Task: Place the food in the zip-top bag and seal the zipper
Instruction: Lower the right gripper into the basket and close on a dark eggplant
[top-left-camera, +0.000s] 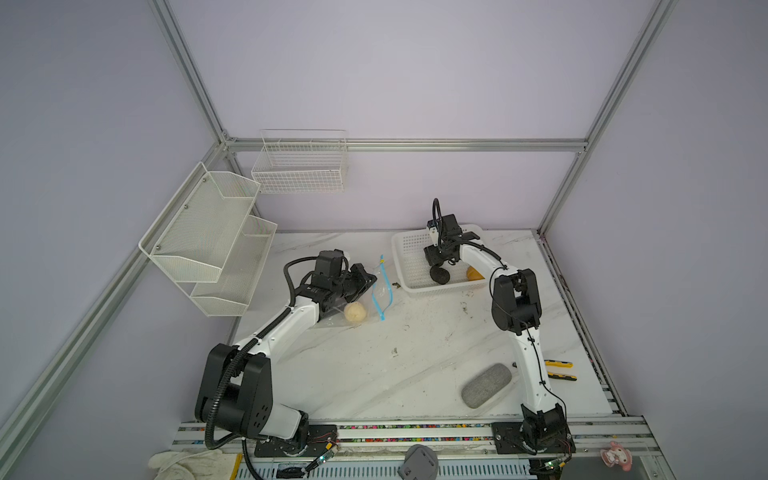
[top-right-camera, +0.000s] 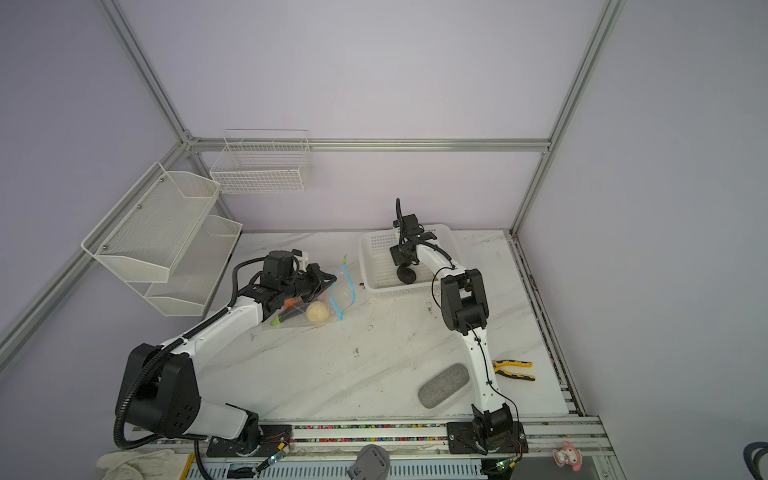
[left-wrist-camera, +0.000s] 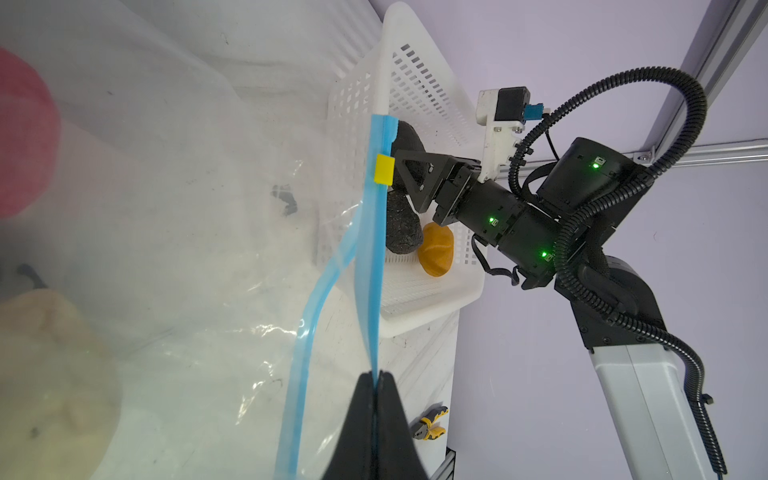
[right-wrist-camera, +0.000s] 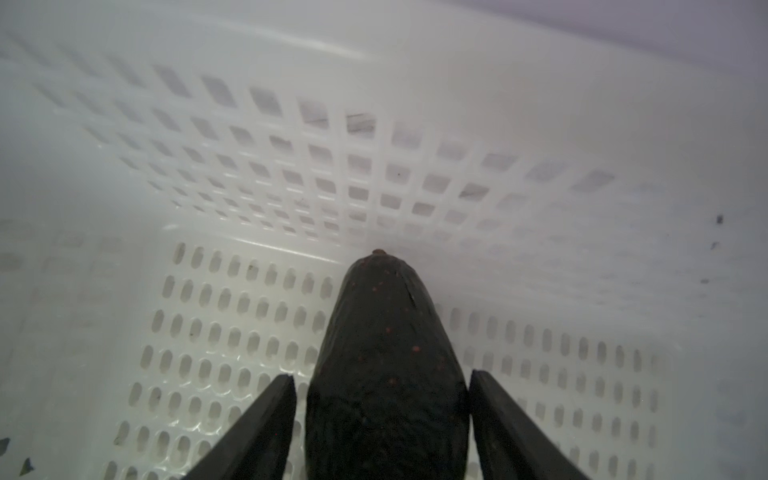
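Note:
The clear zip-top bag (top-left-camera: 376, 297) (top-right-camera: 345, 293) lies left of centre, mouth toward the white basket (top-left-camera: 405, 249) (top-right-camera: 374, 257). My left gripper (top-left-camera: 374, 279) (top-right-camera: 332, 277) (left-wrist-camera: 376, 376) is shut on one lip of the blue zipper (left-wrist-camera: 374, 249), below its yellow tab (left-wrist-camera: 383, 168), holding the mouth apart. Inside the bag lie cream food (top-left-camera: 355, 312) (top-right-camera: 318, 311) and pink food (left-wrist-camera: 20, 145). My right gripper (top-left-camera: 437, 262) (right-wrist-camera: 380, 376) reaches down into the basket, jaws open astride black food (right-wrist-camera: 382, 324); one finger touches it, the other shows a thin gap. Another black piece (left-wrist-camera: 403, 235) and an orange piece (top-left-camera: 473, 273) (left-wrist-camera: 435, 253) lie beside it.
A grey oval pad (top-left-camera: 486, 385) and yellow-handled pliers (top-left-camera: 561, 370) lie near the right arm's base. White mesh shelves (top-left-camera: 208, 241) hang on the left wall and a wire basket (top-left-camera: 299, 166) on the back wall. Metal frame posts border the table.

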